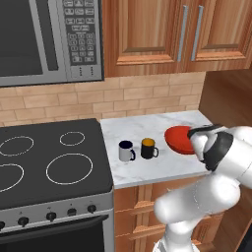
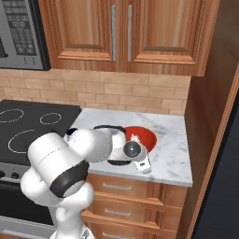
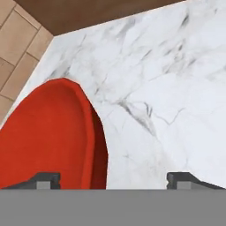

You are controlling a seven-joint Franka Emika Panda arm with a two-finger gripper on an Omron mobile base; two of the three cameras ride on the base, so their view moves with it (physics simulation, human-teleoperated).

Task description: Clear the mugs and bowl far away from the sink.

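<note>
The red bowl (image 1: 179, 139) sits on the marble counter (image 1: 147, 170) right of both mugs (image 1: 138, 149), apparently just set down. The gripper (image 3: 114, 178) hovers over its rim, jaws wide and holding nothing. Next it should probably lift clear.

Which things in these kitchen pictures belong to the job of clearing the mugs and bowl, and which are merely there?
Belong to the job:
- white-grey mug
- black mug
- red bowl
- gripper, open over the bowl's rim

Merely there:
- stovetop
- microwave
- wall cabinets
- marble counter
</note>
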